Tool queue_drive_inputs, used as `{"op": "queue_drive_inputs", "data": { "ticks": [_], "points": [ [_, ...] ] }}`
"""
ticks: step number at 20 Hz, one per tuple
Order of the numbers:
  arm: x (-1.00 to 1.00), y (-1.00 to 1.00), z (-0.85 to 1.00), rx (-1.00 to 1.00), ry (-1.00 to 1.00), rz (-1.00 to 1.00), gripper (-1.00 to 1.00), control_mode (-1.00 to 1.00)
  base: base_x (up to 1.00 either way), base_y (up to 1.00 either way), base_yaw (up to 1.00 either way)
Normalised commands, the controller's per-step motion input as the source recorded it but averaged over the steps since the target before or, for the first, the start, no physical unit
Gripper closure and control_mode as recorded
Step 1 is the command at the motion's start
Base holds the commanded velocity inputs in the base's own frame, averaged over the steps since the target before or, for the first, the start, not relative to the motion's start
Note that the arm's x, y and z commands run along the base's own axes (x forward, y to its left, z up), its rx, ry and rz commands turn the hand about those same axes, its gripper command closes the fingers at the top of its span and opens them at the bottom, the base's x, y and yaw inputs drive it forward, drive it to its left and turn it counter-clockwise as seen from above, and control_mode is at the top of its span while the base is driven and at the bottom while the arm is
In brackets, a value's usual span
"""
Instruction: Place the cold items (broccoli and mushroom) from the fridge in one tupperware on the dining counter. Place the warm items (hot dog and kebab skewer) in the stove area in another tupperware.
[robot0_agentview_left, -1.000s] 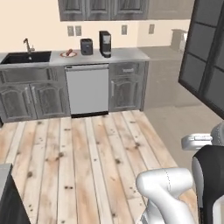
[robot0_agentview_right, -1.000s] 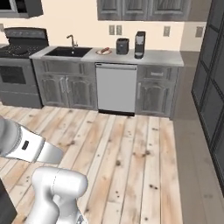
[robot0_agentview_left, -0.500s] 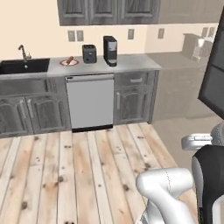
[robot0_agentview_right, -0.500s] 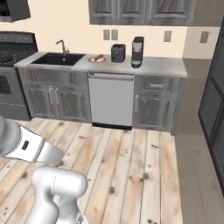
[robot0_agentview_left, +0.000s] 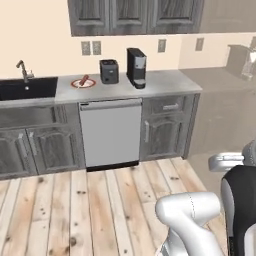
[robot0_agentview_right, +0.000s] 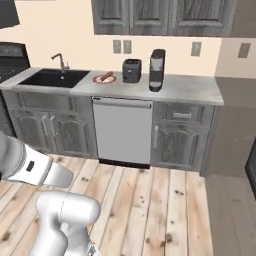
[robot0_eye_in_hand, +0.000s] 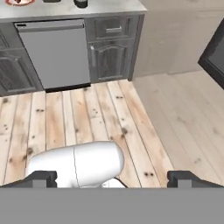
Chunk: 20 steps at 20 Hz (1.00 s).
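As the base nears, counter (robot0_agentview_left: 165, 82) and dishwasher (robot0_agentview_left: 110, 132) larger, pincer (robot0_eye_in_hand: 112, 179) wide.

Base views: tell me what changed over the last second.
The base drove toward the counter, so the dishwasher, toaster and coffee machine loom larger; the things themselves did not shift. The gripper stayed open and empty.

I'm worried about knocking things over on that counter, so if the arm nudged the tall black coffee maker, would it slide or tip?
The coffee maker stands tall and narrow, so a push near its top would probably tip it. A low push would more likely slide it, since the counter looks smooth. It stands close beside the toaster, so it might bump that.
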Motion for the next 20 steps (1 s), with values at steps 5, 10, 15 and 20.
{"op": "queue_drive_inputs", "data": {
  "ticks": [5, 10, 15, 20],
  "points": [
    [0.00, 0.00, 0.00, 0.00, 0.00, 0.00, -1.00, 1.00, 0.97, 0.73, -0.09],
    [0.00, 0.00, 0.00, 0.00, 0.00, 0.00, -1.00, 1.00, 0.92, 0.74, -0.06],
    [0.00, 0.00, 0.00, 0.00, 0.00, 0.00, -1.00, 1.00, 0.89, 0.68, -0.07],
    [0.00, 0.00, 0.00, 0.00, 0.00, 0.00, -1.00, 1.00, 0.87, 0.63, -0.03]
  ]
}}
